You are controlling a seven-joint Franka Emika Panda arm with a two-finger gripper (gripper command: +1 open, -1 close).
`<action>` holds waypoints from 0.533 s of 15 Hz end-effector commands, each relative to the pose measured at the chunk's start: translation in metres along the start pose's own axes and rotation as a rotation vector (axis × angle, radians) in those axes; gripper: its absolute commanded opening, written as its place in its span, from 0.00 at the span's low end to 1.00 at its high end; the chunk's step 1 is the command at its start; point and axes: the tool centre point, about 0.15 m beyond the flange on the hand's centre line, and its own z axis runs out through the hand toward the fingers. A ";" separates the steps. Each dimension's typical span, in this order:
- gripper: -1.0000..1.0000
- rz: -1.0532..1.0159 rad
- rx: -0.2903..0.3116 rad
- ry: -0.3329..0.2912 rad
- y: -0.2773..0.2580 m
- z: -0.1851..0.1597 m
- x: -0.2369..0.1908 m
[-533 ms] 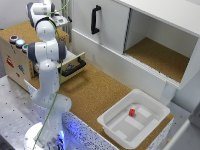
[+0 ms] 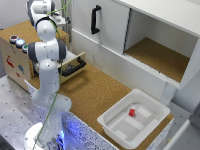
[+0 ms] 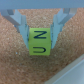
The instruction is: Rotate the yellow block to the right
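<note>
in the wrist view the hand [image 3: 41,31] was clenched on the yellow block [image 3: 39,41], a finger [image 3: 23,27] pressed to each side so a wrist turn would carry it round. the block sat high over the cork desk [image 3: 15,62]. farther off, the exterior view hid the block behind the arm [image 2: 46,50].

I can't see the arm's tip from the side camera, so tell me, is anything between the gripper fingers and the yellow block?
Nothing visible. In the wrist view the yellow block sits directly between the gripper fingers, high above the bare cork surface, with no other object there. The fingers are holding it. The exterior view doesn't show the block.
</note>
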 end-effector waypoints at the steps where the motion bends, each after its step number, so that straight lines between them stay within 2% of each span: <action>1: 0.00 0.403 -0.083 -0.198 -0.021 -0.006 0.033; 2: 0.00 0.489 -0.094 -0.193 -0.019 -0.002 0.031; 4: 0.00 0.614 -0.069 -0.158 -0.010 0.007 0.033; 6: 0.00 0.653 -0.119 -0.183 0.001 0.005 0.041; 7: 0.00 0.699 -0.174 -0.206 0.007 0.001 0.041; 8: 0.00 0.737 -0.183 -0.202 0.011 0.003 0.040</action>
